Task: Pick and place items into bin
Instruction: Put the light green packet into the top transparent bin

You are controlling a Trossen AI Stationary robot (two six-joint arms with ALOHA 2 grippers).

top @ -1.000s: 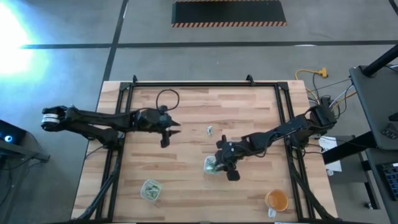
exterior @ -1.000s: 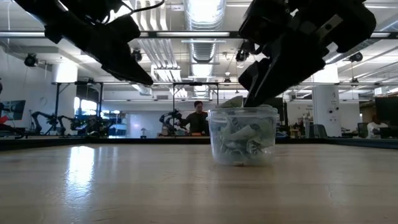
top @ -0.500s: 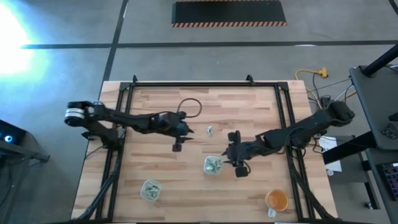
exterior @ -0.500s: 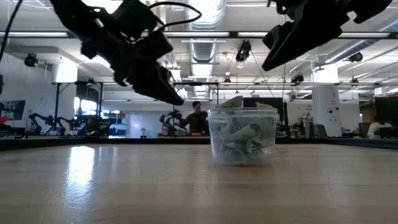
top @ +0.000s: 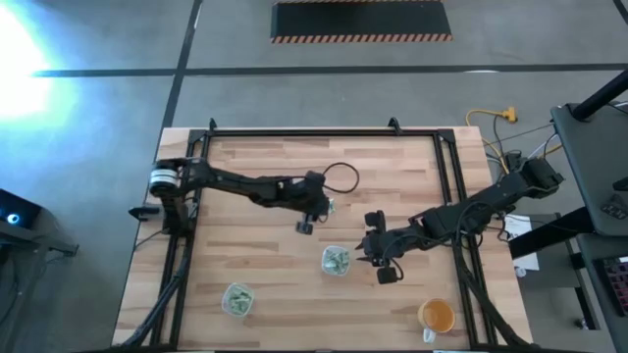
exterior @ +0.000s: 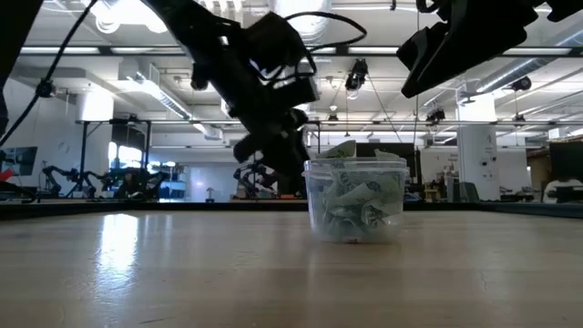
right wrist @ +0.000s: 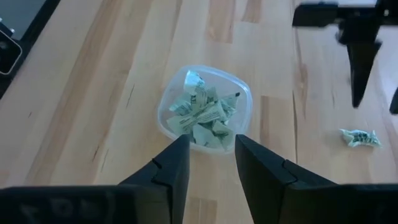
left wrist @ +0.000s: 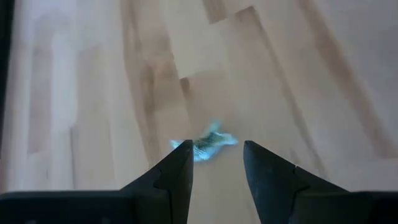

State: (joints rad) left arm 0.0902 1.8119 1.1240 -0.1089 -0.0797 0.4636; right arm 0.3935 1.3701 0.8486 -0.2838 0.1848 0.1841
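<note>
Left claw (top: 312,218) reaches over mid-worktop, fingers parted, nothing held; a small crumpled green-and-white wrapper piece (left wrist: 204,144) lies on the pale wooden plank worktop (top: 275,284) just ahead of the gap between the fingers. Same piece shows in the right wrist view (right wrist: 360,137), flat on the wood. Right claw (top: 385,261) sits raised just beside a clear plastic cup (top: 337,261) full of wrapper pieces, fingers parted, empty. Second clear cup of pieces (top: 236,299) near the front edge. Orange cup (top: 437,316) at the front right corner.
</note>
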